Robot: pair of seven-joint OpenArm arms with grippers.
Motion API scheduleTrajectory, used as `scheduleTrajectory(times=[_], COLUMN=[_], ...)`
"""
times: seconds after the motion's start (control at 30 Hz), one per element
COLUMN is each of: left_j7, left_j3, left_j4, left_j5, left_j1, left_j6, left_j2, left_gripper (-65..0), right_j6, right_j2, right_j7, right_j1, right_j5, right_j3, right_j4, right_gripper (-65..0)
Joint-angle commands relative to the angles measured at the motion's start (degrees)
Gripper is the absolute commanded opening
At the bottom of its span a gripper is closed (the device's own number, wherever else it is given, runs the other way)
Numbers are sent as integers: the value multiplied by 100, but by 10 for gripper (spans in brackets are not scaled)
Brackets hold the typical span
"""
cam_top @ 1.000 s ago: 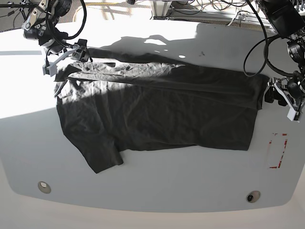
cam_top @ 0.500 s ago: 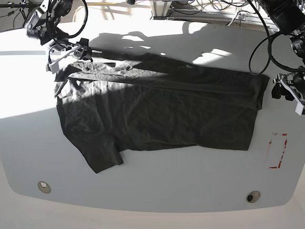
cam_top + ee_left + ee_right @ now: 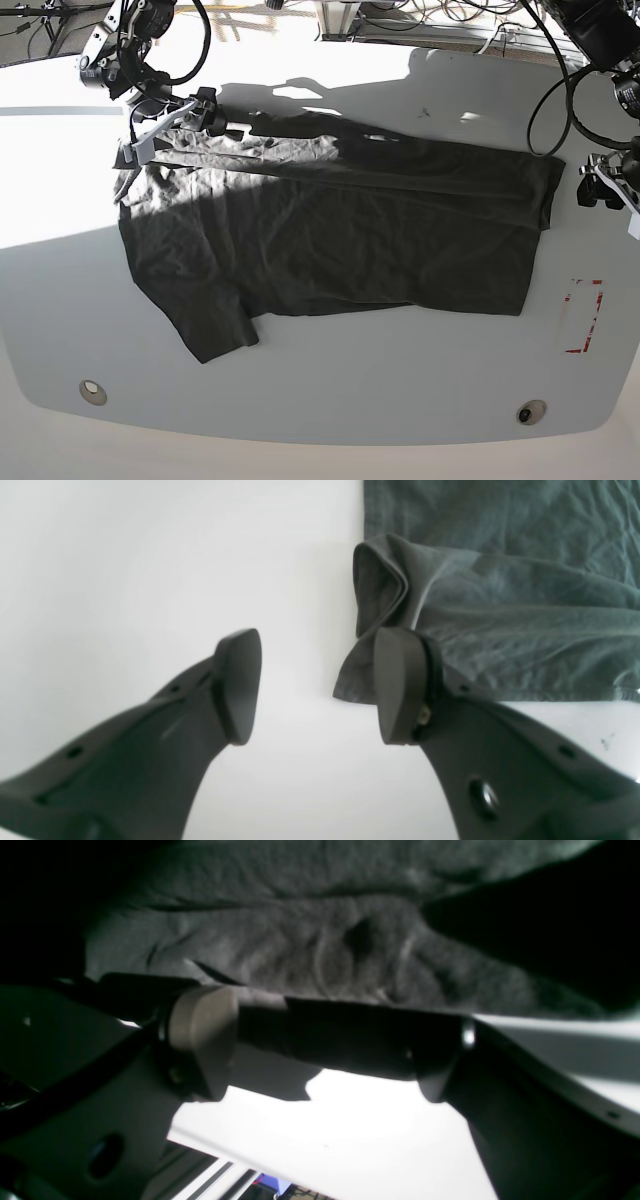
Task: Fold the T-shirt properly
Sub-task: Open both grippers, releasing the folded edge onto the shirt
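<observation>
t-shirt (image 3: 330, 230): lies across the middle of the white table (image 3: 400, 380), spread sideways, hem end toward the left gripper, neck and sleeve end toward the right gripper.
fold so far: one lengthwise fold appears done; the far long edge looks doubled over, and only one sleeve (image 3: 210, 320) sticks out on the near side of the t-shirt.
still to do: judging by this, the near sleeve needs tucking in and the long strip needs folding across; the job looks under halfway.
cloth look: dark charcoal, soft, finely wrinkled; hem corner (image 3: 380, 580) curls up in a small loose flap.
left gripper (image 3: 310, 690): jaws apart and empty, just off the hem corner of the t-shirt, one pad overlapping the cloth edge in the wrist view.
right gripper (image 3: 165, 115): at the far collar-side corner of the t-shirt, jaws spread wide; whether cloth is pinched, cannot tell.
red outline (image 3: 583, 316): taped on the table, beyond the hem end of the t-shirt.
</observation>
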Motion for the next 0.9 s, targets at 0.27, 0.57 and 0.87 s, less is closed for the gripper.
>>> scheduleTrajectory(times=[0.27, 0.57, 0.87], left_j7=[-124, -133, -141], left_j3=[-114, 61, 510], left_j4=[53, -325, -1213], left_j5=[-71, -80, -80], left_j1=[-105, -184, -386], left_j6=[8, 280, 623], left_j2=[-123, -88, -97], left_gripper=[-318, -312, -312], right_j6=[-28, -2, -2], right_j2=[-33, -33, -33], right_j7=[-270, -270, -279], right_j1=[-175, -193, -334], right_j5=[-188, -188, -188], right_j3=[-5, -22, -31], right_j4=[-18, 79, 553], right_gripper=[-496, -650, -650])
